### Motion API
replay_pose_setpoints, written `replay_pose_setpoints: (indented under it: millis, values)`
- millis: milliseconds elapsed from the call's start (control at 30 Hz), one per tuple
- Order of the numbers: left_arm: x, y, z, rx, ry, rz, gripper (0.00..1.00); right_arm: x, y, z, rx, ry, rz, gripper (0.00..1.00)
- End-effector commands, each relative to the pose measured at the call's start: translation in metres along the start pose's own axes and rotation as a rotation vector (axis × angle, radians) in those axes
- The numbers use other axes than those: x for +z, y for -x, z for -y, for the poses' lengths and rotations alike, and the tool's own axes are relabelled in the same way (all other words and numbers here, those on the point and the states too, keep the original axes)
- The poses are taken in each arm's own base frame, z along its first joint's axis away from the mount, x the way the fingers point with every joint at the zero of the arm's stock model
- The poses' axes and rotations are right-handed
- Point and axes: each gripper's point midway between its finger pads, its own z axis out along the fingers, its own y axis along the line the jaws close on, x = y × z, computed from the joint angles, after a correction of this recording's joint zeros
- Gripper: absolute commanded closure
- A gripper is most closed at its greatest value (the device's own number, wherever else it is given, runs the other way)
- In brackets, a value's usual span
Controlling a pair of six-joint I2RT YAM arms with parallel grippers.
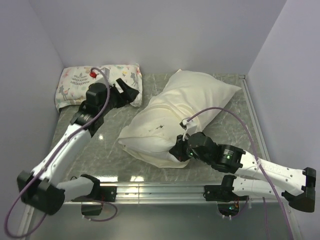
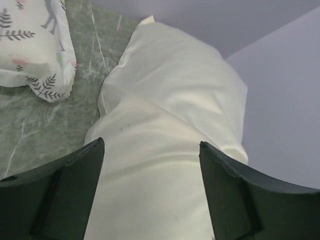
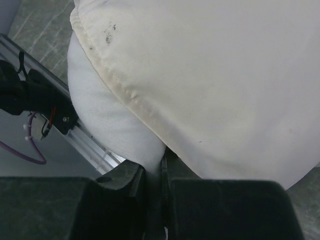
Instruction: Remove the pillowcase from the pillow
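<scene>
The pillowcase (image 1: 185,100), cream and creased, lies slantwise across the middle of the grey marbled counter (image 1: 110,145), its far end up toward the right back corner and its open end down near the rail (image 1: 150,190) at the front. The pillow (image 1: 159,156) is inside it. Only a plump white bulge of the pillow shows, pushing out past the hem at the near end.

The right gripper (image 1: 179,150) sits at that near end, raised above the counter. In the right wrist view its jaws are closed tight on a pinch of the white pillow (image 3: 100,115), just below the stitched hem of the pillowcase (image 3: 225,75). A few dark marks (image 3: 109,34) dot the cream cloth close to the hem. The rail (image 3: 90,145) runs just beside the bulge.

The left gripper (image 1: 131,92) is held above the counter at the back left, between the floral pillow (image 1: 80,82) and the pillowcase, touching neither as far as the top view shows. Its jaws stand wide apart and hold nothing. In the left wrist view the two dark fingers (image 2: 60,190) frame the pillowcase (image 2: 165,100) below them, and a corner of the floral pillow (image 2: 30,45) lies off to the upper left on the counter (image 2: 85,50).

The floral pillow rests against the back left corner, apart from the pillowcase.
</scene>
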Motion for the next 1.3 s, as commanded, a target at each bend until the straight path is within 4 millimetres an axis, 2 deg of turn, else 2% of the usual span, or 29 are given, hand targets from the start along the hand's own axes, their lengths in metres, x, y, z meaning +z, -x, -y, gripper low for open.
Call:
replay_pose_setpoints:
  millis: [0, 167, 200, 267, 300, 367, 433, 467, 633, 700, 733, 833, 867, 933, 967, 1000, 1100, 1167, 1267]
  values:
    - [-0.059, 0.010, 0.001, -0.026, 0.100, 0.080, 0.17, -0.002, 0.042, -0.029, 0.080, 0.079, 0.133, 1.00]
    - [-0.115, -0.027, -0.018, -0.189, 0.137, 0.103, 0.12, -0.002, 0.059, -0.034, 0.099, 0.078, 0.175, 1.00]
    - [-0.117, -0.041, -0.030, -0.209, 0.172, 0.080, 0.09, -0.001, 0.061, -0.036, 0.105, 0.080, 0.179, 1.00]
    - [-0.129, -0.051, -0.034, -0.275, 0.161, 0.070, 0.08, -0.002, 0.072, -0.037, 0.117, 0.073, 0.209, 1.00]
    - [-0.129, -0.063, -0.042, -0.293, 0.173, 0.051, 0.07, -0.003, 0.077, -0.038, 0.121, 0.072, 0.220, 1.00]
    - [-0.137, -0.070, -0.037, -0.339, 0.117, 0.032, 0.05, -0.005, 0.094, -0.042, 0.131, 0.075, 0.257, 1.00]
    - [-0.138, -0.084, -0.043, -0.364, 0.123, -0.005, 0.05, -0.003, 0.108, -0.046, 0.132, 0.072, 0.273, 1.00]
    - [-0.140, -0.090, -0.038, -0.369, 0.094, -0.033, 0.05, -0.001, 0.111, -0.046, 0.129, 0.071, 0.274, 1.00]
    - [-0.138, -0.114, -0.039, -0.408, 0.040, -0.098, 0.05, 0.001, 0.138, -0.055, 0.131, 0.081, 0.304, 1.00]
    - [-0.135, -0.123, -0.041, -0.426, 0.024, -0.112, 0.02, 0.002, 0.139, -0.059, 0.126, 0.095, 0.297, 1.00]
    - [-0.133, -0.118, -0.034, -0.434, -0.018, -0.098, 0.01, 0.005, 0.140, -0.060, 0.127, 0.095, 0.296, 1.00]
    - [-0.126, -0.125, -0.029, -0.472, -0.068, -0.104, 0.01, 0.012, 0.133, -0.063, 0.134, 0.108, 0.275, 1.00]
    - [-0.124, -0.119, -0.018, -0.485, -0.129, -0.091, 0.01, 0.014, 0.131, -0.063, 0.139, 0.111, 0.270, 1.00]
    - [-0.118, -0.128, -0.017, -0.511, -0.159, -0.116, 0.01, 0.019, 0.126, -0.065, 0.146, 0.121, 0.256, 1.00]
    - [-0.116, -0.123, -0.010, -0.520, -0.204, -0.097, 0.01, 0.021, 0.124, -0.064, 0.148, 0.121, 0.252, 1.00]
    - [-0.114, -0.128, -0.012, -0.539, -0.205, -0.103, 0.01, 0.024, 0.122, -0.066, 0.151, 0.126, 0.248, 1.00]
    - [-0.114, -0.127, -0.012, -0.570, -0.245, -0.082, 0.01, 0.027, 0.117, -0.067, 0.151, 0.133, 0.234, 1.00]
    - [-0.120, -0.120, -0.005, -0.582, -0.313, -0.049, 0.01, 0.028, 0.114, -0.068, 0.154, 0.134, 0.230, 1.00]
    - [-0.124, -0.124, -0.008, -0.596, -0.349, -0.035, 0.01, 0.029, 0.110, -0.069, 0.156, 0.131, 0.224, 1.00]
